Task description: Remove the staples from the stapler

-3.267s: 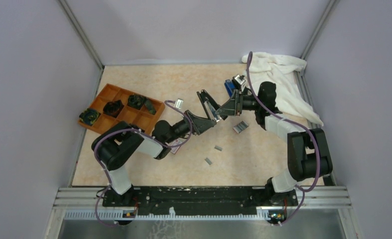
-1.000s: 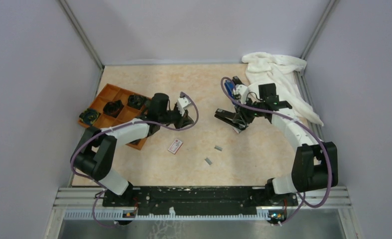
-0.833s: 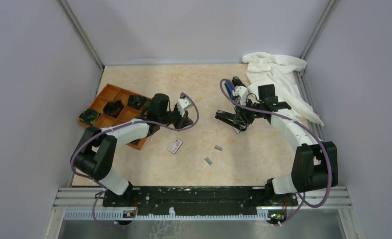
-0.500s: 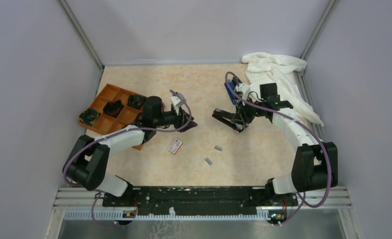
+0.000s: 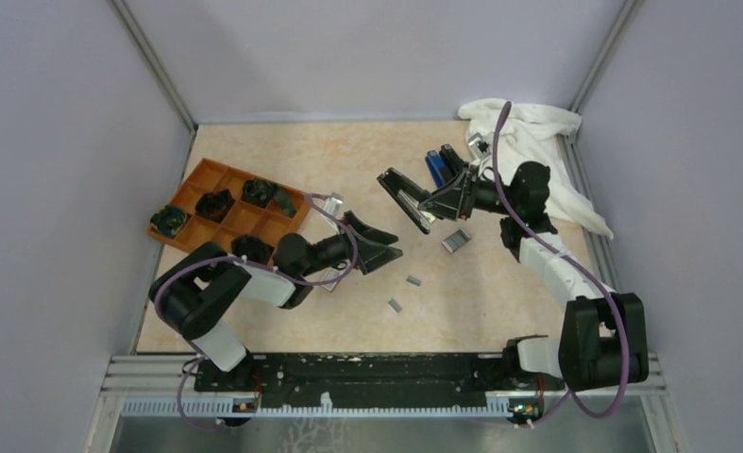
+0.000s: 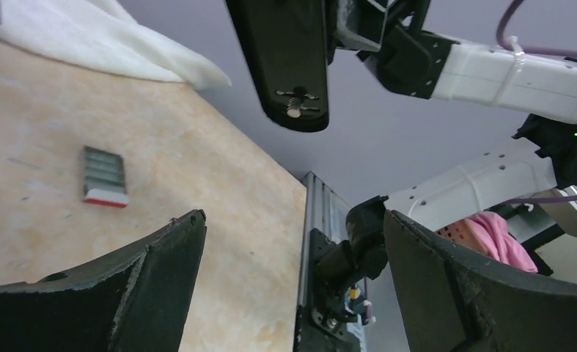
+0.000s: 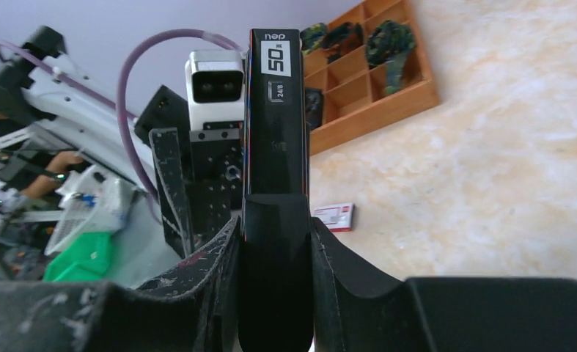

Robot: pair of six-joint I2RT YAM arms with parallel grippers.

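Desk: Where is the stapler?

Operator: My right gripper has it. From that wrist I see the jaws pressed on both flanks of the stapler. Its black body runs straight out past the fingertips, with a white label at the far end. From above it is held up off the table, tilted, over the middle of the surface, near the blue stapler and the white cloth.

Desk: And your left?

Operator: The left gripper is spread wide and holds nothing. It sits just short of the stapler's free end, apart from it. Its own camera looks up at the stapler's underside between the two fingers.

Desk: Staples?

Operator: On the table I see the staples as a small grey strip, a second strip nearer me, and a wider grey block close to my right wrist. Whether any sit inside the stapler, I cannot tell.

Desk: Anything else?

Operator: The orange tray with dark items at far left, and a white-and-red box beside my left arm.
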